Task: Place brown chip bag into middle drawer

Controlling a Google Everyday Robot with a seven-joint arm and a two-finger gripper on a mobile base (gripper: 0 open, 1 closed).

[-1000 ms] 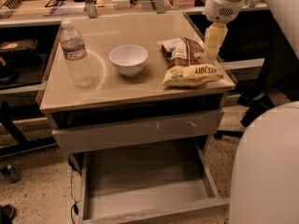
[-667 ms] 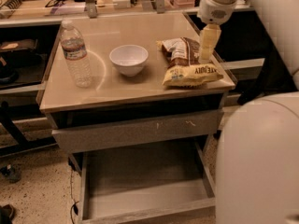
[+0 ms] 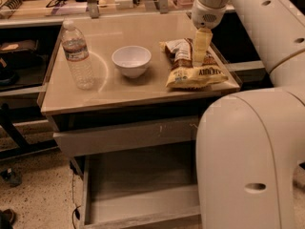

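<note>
The brown chip bag [image 3: 183,56] lies on the right part of the tan table top [image 3: 109,89], its yellow band with dark letters toward the front edge. My gripper [image 3: 200,47] hangs from the white arm and points down onto the middle of the bag, touching or just above it. The middle drawer [image 3: 138,173] is pulled open below the table, with a bare grey floor. My arm's body hides its right part.
A water bottle [image 3: 78,56] stands at the table's left and a white bowl [image 3: 131,60] sits in the middle. A drawer front with pale scratches [image 3: 126,135] is above the open drawer. My bulky white arm [image 3: 248,156] fills the right foreground. Cluttered benches stand behind.
My arm has swung left and closer to the camera, covering more of the right side. The gripper has shifted left over the middle of the bag. The bag has not moved.
</note>
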